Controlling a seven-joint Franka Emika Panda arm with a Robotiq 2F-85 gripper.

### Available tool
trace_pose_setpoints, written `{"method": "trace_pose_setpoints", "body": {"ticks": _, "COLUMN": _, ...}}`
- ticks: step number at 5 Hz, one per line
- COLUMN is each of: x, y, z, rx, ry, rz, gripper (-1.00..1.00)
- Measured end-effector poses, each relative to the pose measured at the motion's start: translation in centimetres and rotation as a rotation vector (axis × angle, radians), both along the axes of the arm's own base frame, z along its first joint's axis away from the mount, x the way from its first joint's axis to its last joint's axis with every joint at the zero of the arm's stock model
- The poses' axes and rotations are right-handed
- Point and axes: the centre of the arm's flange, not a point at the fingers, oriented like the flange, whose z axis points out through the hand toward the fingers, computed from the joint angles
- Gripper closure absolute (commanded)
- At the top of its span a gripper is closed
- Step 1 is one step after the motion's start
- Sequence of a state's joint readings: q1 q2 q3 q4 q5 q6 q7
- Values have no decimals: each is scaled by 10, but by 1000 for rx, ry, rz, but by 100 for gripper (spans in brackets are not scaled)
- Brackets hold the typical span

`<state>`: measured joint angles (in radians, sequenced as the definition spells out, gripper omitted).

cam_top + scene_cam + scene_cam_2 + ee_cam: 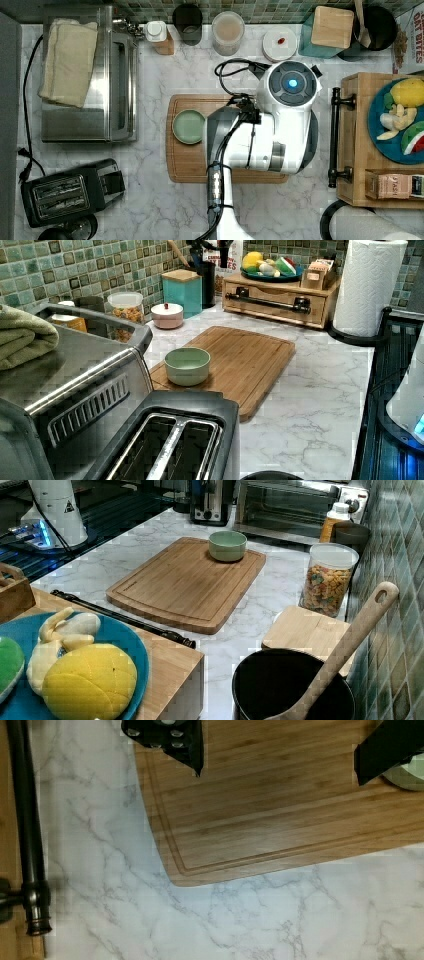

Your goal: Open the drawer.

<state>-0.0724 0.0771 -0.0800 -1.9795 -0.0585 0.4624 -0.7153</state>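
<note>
The drawer [272,302] sits shut in the bamboo box unit [360,150] at the top view's right edge of the marble counter [150,200], its front flush with the unit and its long black bar handle [334,137] standing off on two posts. The arm [265,135] hangs above the wooden cutting board [187,160], with a strip of bare counter between it and the handle. In the wrist view the gripper [280,750] is spread wide and empty, both fingers [175,742] over the board, and the handle runs along the frame's edge. A green bowl [189,126] rests on the board's side away from the unit. Judged status: approach step, no contact made yet. The next move calls for travel toward the top view's right, descent to bar height, fingers straddling the bar between its posts, closure, then a straight pull away from the unit.
</note>
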Motion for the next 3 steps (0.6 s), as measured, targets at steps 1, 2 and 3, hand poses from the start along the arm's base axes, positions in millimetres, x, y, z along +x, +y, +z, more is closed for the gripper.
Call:
{"method": "trace_pose_setpoints", "body": {"ticks": 1, "x": -9, "y": -31, "z": -10, "rx": -50, "ry": 33, "rz": 41, "gripper": -100}}
{"method": "trace_pose_setpoints", "body": {"ticks": 2, "x": -14, "y": -66, "z": -17, "rx": -104, "ry": 37, "rz": 14, "gripper": -100}}
{"method": "trace_pose_setpoints", "body": {"ticks": 3, "x": -15, "y": -97, "z": -25, "rx": -120, "ry": 10, "rz": 9, "gripper": -100}}
